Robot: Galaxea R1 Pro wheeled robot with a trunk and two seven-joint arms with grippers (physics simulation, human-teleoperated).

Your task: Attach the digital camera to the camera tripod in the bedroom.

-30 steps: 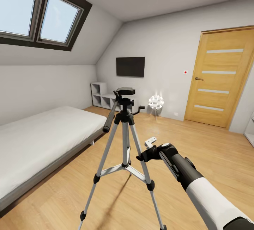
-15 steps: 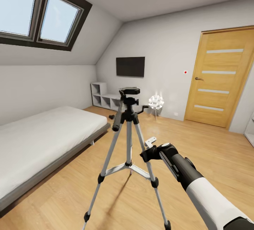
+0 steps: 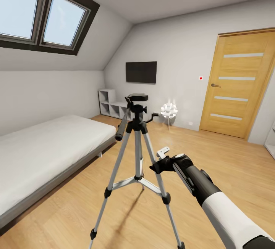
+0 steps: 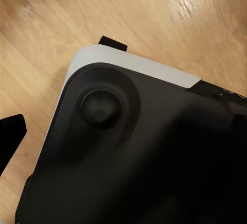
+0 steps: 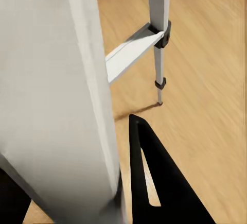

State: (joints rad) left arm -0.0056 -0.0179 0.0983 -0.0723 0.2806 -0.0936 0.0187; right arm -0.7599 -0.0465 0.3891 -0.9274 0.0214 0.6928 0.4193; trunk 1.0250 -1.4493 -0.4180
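Note:
The camera tripod (image 3: 136,97) stands on the wood floor right in front of me, silver legs spread, its pan handle (image 3: 122,125) slanting down to the left. My right gripper (image 3: 157,165) sits at the tripod's right leg about halfway up. In the right wrist view that silver leg (image 5: 62,80) lies close between the jaws, with one black finger (image 5: 154,183) beside it. Another leg and brace (image 5: 158,28) stand farther off. One dark fingertip (image 4: 10,136) of my left gripper shows over the floor. The digital camera is out of view.
A low bed (image 3: 38,146) runs along the left wall. White cube shelving (image 3: 110,106), a wall screen (image 3: 141,71) and a small glowing lamp (image 3: 169,110) stand at the back. A wooden door (image 3: 236,85) is at right. My own base (image 4: 134,147) lies under the left wrist.
The tripod's top swayed to the right and has now come back left, its feet shifting a little. My right arm barely moved.

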